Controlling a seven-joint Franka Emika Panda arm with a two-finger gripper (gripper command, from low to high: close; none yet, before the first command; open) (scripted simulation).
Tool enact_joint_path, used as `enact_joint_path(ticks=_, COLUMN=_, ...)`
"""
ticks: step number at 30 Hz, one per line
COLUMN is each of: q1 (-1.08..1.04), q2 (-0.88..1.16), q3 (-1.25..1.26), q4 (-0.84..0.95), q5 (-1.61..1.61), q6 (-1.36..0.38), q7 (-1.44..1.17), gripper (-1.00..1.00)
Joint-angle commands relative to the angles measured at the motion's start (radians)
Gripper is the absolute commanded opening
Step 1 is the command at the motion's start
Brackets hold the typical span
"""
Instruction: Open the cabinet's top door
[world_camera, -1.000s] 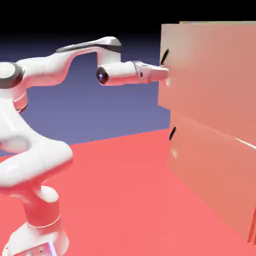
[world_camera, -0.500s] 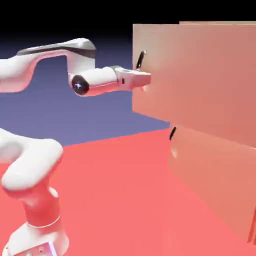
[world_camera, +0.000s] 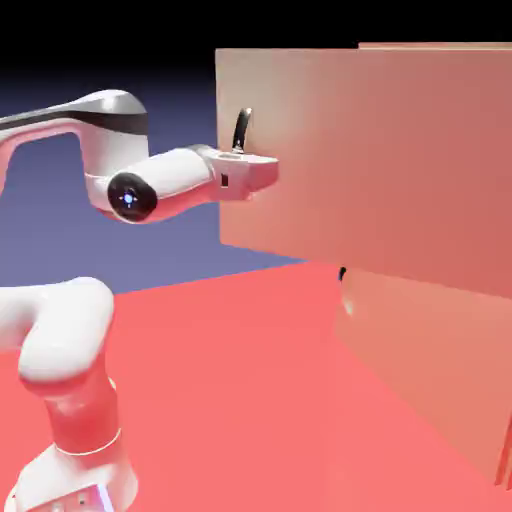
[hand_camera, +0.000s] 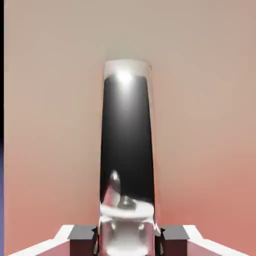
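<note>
The cabinet (world_camera: 440, 400) stands at the exterior view's right. Its top door (world_camera: 380, 160) is swung out toward the left, away from the cabinet front. A small dark curved handle (world_camera: 241, 128) sits near the door's left edge. My gripper (world_camera: 262, 172) reaches horizontally to that edge and is shut on the lower part of the handle. In the hand view the handle (hand_camera: 126, 140) is a shiny dark bar rising from between my gripper (hand_camera: 127, 239), with grey fingertips (hand_camera: 82, 234) pressed against its sides. The tan-pink top door (hand_camera: 210, 125) fills the background.
The lower door (world_camera: 400, 340) stays flush with the cabinet, its dark handle (world_camera: 342, 272) just under the opened panel. The robot base (world_camera: 75, 440) stands on the red table (world_camera: 240, 400) at lower left.
The top door has swung outward, its handle edge travelling left by about a fifth of the picture. My hand has drawn back to the left with the handle still held.
</note>
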Motion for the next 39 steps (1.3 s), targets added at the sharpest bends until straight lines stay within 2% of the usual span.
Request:
enact_joint_path(ticks=1, q1=-0.002, q2=-0.009, q3=-0.036, q4=-0.006, q5=-0.037, q6=-0.023, q7=0.004, gripper=-1.0)
enact_joint_path(ticks=10, q1=-0.036, q2=-0.019, q3=-0.362, q4=0.002, q5=-0.354, q6=-0.242, q7=0.014, gripper=-1.0)
enact_joint_path(ticks=19, q1=-0.011, q2=0.094, q3=-0.688, q4=0.125, q5=-0.647, q6=-0.483, q7=-0.019, gripper=-1.0)
enact_joint_path(ticks=26, q1=0.122, q2=0.231, q3=-0.942, q4=0.323, q5=-0.844, q6=-0.692, q7=-0.053, gripper=-1.0)
enact_joint_path(ticks=39, q1=0.558, q2=0.37, q3=-1.332, q4=0.794, q5=-1.053, q6=-1.038, q7=-0.054, gripper=-1.0)
